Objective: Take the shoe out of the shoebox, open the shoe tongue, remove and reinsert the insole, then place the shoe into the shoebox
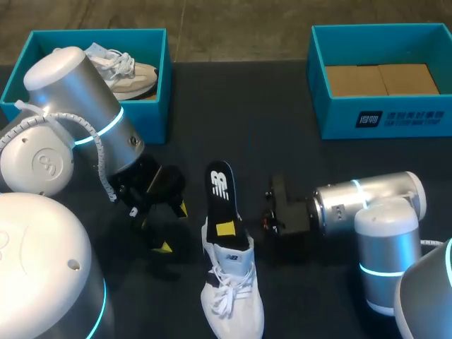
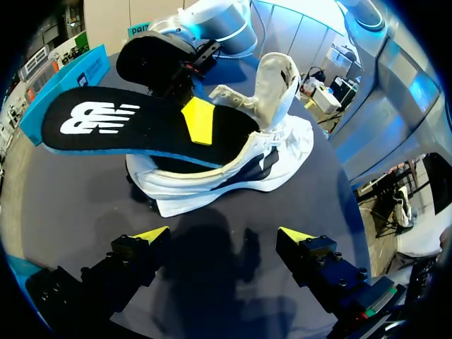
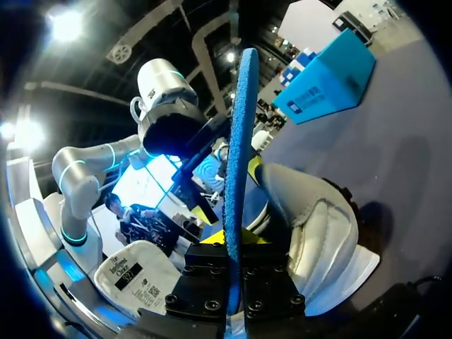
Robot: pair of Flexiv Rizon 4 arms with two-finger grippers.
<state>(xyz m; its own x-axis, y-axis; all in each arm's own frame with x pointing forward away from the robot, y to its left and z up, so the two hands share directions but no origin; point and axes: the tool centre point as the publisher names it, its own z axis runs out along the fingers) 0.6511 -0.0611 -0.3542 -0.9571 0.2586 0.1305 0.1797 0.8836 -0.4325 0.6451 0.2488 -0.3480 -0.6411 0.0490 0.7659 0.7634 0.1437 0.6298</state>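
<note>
White shoe (image 1: 229, 296) noted upright on its sole on the table (image 1: 318, 141), in the middle near the front edge, toe toward that edge, laces (image 1: 224, 300) loose. Tongue (image 2: 279, 78) seen lifted and standing up from the opening. Black insole (image 1: 220, 187) with a white logo is drawn partly out: its front end is tucked inside the shoe, the rest angled up and out over the heel toward the far edge. Right gripper (image 1: 227, 227) is clamped on the insole at the shoe's opening, one yellow tip pressed on each face; in the right wrist view the insole (image 3: 240, 141) is seen edge-on between the fingers. Left gripper (image 1: 173, 228) is held low just beside the shoe's left flank, fingers spread wide, nothing between them. A blue shoebox (image 1: 152, 78) at the far left corner holds a second shoe (image 1: 123, 70). Another blue shoebox (image 1: 381, 116) at the far right corner holds cardboard (image 1: 381, 79).
</note>
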